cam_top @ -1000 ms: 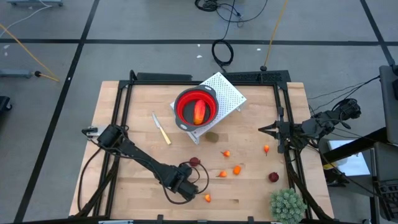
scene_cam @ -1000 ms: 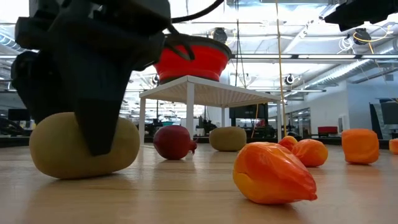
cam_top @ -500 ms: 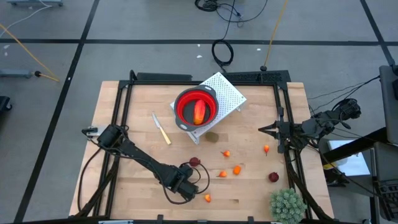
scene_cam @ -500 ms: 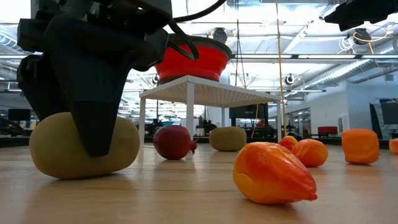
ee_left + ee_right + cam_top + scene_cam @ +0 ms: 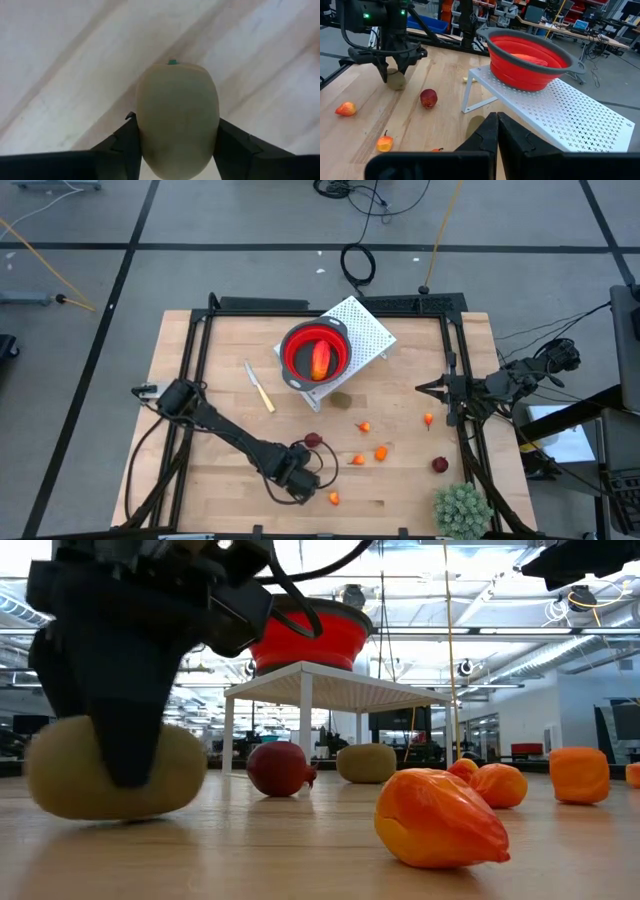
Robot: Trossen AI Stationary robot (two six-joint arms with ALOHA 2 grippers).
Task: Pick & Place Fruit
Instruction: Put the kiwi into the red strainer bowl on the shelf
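Observation:
Near the table's front, my left gripper (image 5: pixel 298 480) (image 5: pixel 175 120) points down, shut on an olive-brown oval fruit (image 5: pixel 177 110) (image 5: pixel 110 770). My right gripper (image 5: pixel 425 388) (image 5: pixel 497 131) waits shut at the table's right edge, touching nothing. The red bowl (image 5: pixel 316 352) stands on a white perforated stand (image 5: pixel 368 330) at the far middle, with an orange fruit (image 5: pixel 320 360) inside. On the wood lie a dark red ball (image 5: pixel 313 439), a second olive oval (image 5: pixel 341 399), several orange bits such as one (image 5: pixel 381 452), and another dark red ball (image 5: pixel 439 464). My left gripper pinches the olive fruit by its two long sides (image 5: pixel 142 130), one finger (image 5: pixel 120 145) on each side. The fingers come from above, pointing down, and lie across the oval. The fruit lies level at the table top; whether its underside still touches the wood, I cannot tell.
A cream-handled knife (image 5: pixel 260 387) lies left of the bowl stand. A spiky green plant ball (image 5: pixel 462 508) sits at the near right corner. An orange bit (image 5: pixel 333 498) lies just right of my left gripper. A black frame (image 5: pixel 195 350) runs along the table's edges.
My left gripper and the olive fruit between its fingers have shifted a little toward the table's left edge. The other fruit have not moved.

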